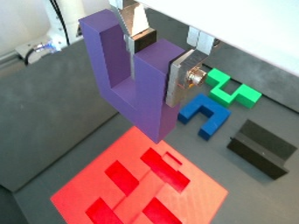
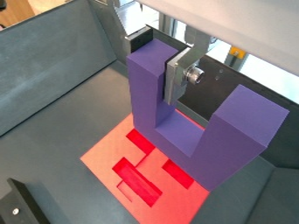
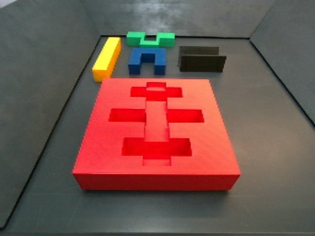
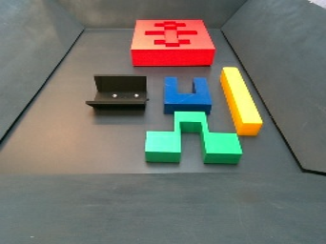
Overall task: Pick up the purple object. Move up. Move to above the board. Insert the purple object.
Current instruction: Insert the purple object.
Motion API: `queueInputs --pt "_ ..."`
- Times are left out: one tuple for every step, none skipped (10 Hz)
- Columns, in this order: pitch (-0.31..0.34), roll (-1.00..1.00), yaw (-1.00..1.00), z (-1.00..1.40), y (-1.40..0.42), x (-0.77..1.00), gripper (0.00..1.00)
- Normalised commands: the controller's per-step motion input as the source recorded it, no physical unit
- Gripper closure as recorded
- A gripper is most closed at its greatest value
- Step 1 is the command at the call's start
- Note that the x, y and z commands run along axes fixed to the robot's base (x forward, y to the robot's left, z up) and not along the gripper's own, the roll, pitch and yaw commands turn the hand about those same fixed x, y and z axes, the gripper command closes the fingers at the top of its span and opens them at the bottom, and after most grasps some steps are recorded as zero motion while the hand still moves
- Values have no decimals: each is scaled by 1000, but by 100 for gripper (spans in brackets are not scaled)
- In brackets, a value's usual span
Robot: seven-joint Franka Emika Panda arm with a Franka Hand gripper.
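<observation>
**Me:** Gripper (image 2: 177, 77) is clamped on one prong of the purple object (image 2: 198, 122), high over the board (image 1: 140, 188).

**You:** Slipping?

**Me:** Doubt it. Looks rigid, light, smooth plastic; flat prong faces suit my pads.

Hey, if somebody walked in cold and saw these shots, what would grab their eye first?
Probably the purple object, huge in both wrist views, clamped in the claw and hanging in the air above the board. Next, the board itself, bright red on the grey floor with its cross-shaped slots empty in both side views. Then the loose cluster in a side view: blue block, green block, yellow bar and the dark fixture.
</observation>
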Motion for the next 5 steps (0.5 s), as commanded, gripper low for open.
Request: queueInputs --pt "-129 0 0 -363 -83 669 100" --pt "-97 3 0 -409 -226 666 100" --pt "0 106 131 -400 -426 651 100" --pt "0 163 200 -391 -514 583 100" --pt "0 199 183 -434 -537 480 100"
